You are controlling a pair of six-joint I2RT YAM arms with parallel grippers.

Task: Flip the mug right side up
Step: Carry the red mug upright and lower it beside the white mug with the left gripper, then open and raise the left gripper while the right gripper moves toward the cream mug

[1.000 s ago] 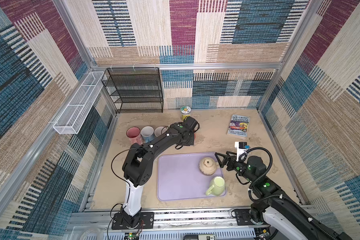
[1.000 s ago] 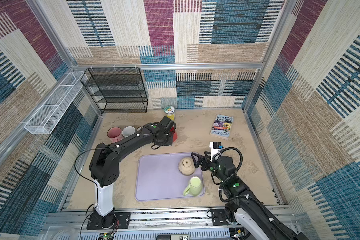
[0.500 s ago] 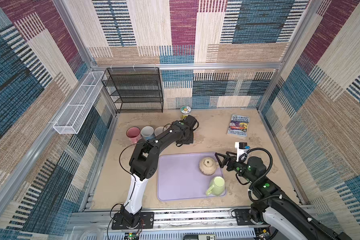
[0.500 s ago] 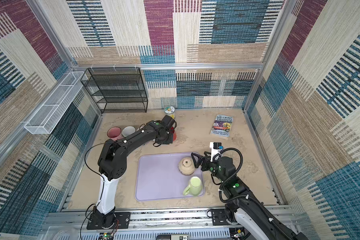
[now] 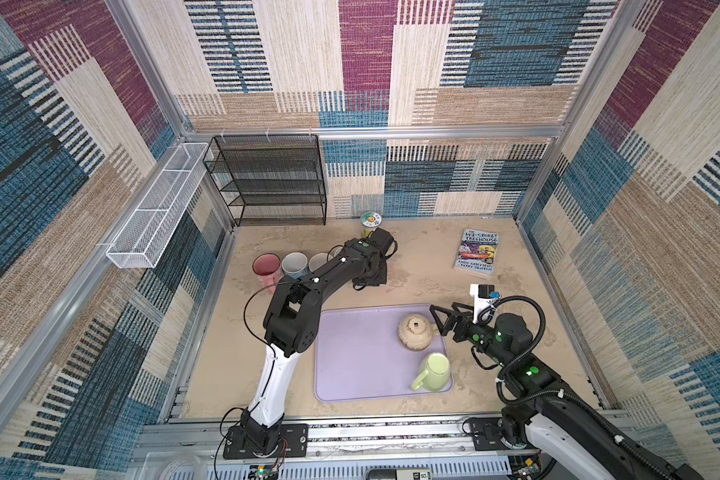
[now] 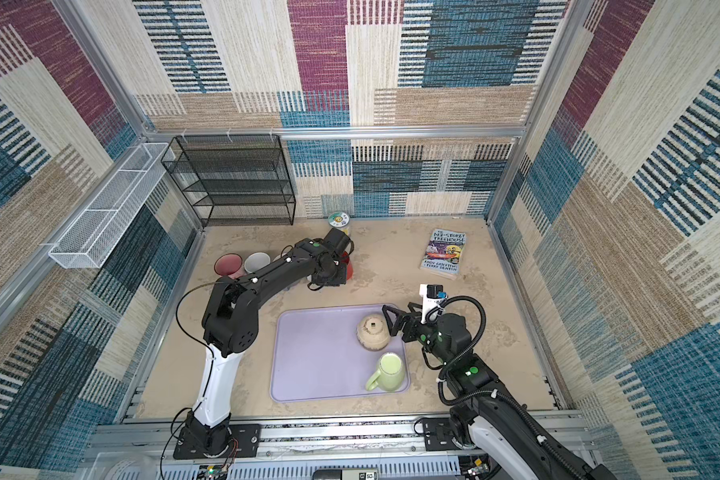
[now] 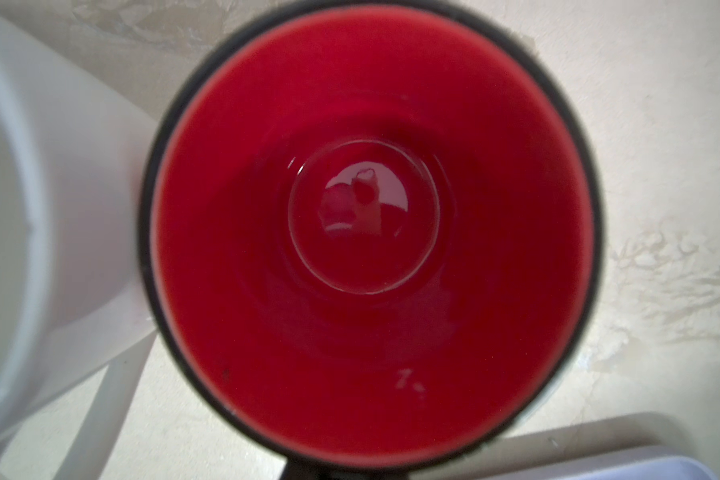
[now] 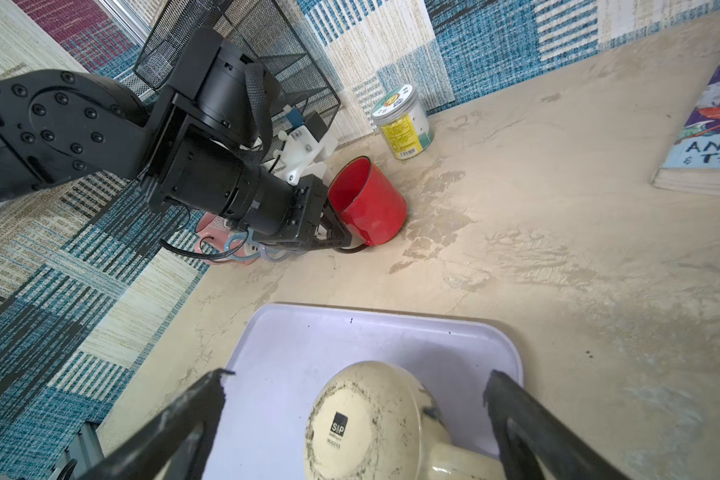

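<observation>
The cream mug (image 5: 415,332) is sitting upside down on the tray (image 5: 350,374), right of centre in both top views, its flat base with a dark label facing up. The right end effector (image 8: 356,374) is standing wide open, both fingers above and just to the right of this mug, and neither is visibly pressing the body. The mug's handle is pointing back toward the end effector, close to one finger. A green mug (image 5: 433,370) is standing mouth up at the tray's lower right corner.

Above the tray, on the table (image 5: 425,270), the left end effector (image 8: 335,241) is closed narrow on the black handle of a red mug (image 8: 371,208). That mug's mouth is facing up, and the left wrist view is looking straight into its red inside (image 7: 366,249). A white mug (image 7: 38,208) is standing just beside it.
</observation>
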